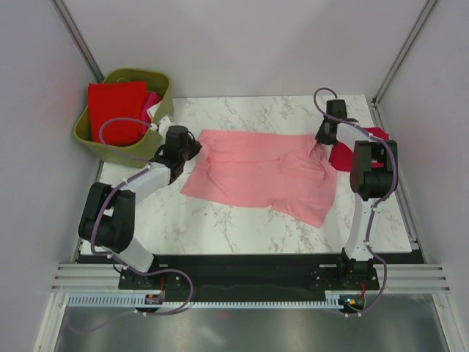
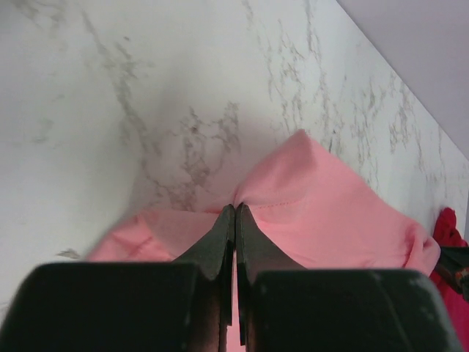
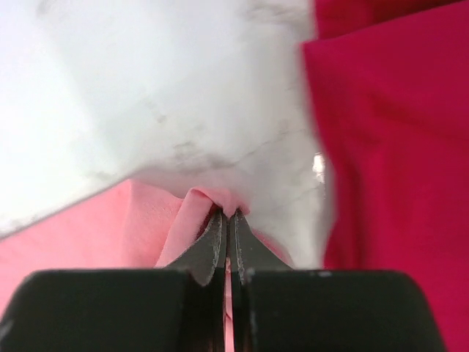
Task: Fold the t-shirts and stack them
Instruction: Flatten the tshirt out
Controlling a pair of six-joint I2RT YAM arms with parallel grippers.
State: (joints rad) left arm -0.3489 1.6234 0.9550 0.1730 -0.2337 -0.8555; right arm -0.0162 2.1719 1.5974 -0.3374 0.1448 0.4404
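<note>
Seen from above, two robot arms rise from a rail at 6 o'clock, the near edge of a white marble table [image 1: 242, 227]. The left arm [image 1: 117, 220] reaches toward 1 o'clock. The right arm [image 1: 370, 183] reaches toward 11 o'clock.

A light pink t-shirt [image 1: 256, 172] lies spread across the middle of the table, mostly flat with a few wrinkles. Its lowest corner points toward 5 o'clock.

The left gripper [image 1: 192, 150] sits at the shirt's 10 o'clock edge. In the left wrist view, its two dark fingers are pressed together on a stitched edge of the pink cloth, which rises into a small peak at the tips.

The right gripper [image 1: 322, 143] sits at the shirt's 2 o'clock corner. In the right wrist view, its fingers are likewise pressed together, pinching a narrow pleat of pink cloth between the tips.

A dark crimson t-shirt [image 1: 343, 155] lies at the table's 3 o'clock side, just beside the pink shirt and partly hidden behind the right arm. Whether the two shirts touch cannot be told from above. The right wrist view shows a strip of bare marble between the pinched pleat and the crimson cloth.

Farthest away, at 10 o'clock, an olive-green basket [image 1: 165, 92] stands at the table's far left corner. It holds a bright red t-shirt [image 1: 116, 110]. A sliver of hot pink cloth [image 1: 152, 99] and a bit of white cloth [image 1: 160, 111] show against its right-hand wall.
</note>
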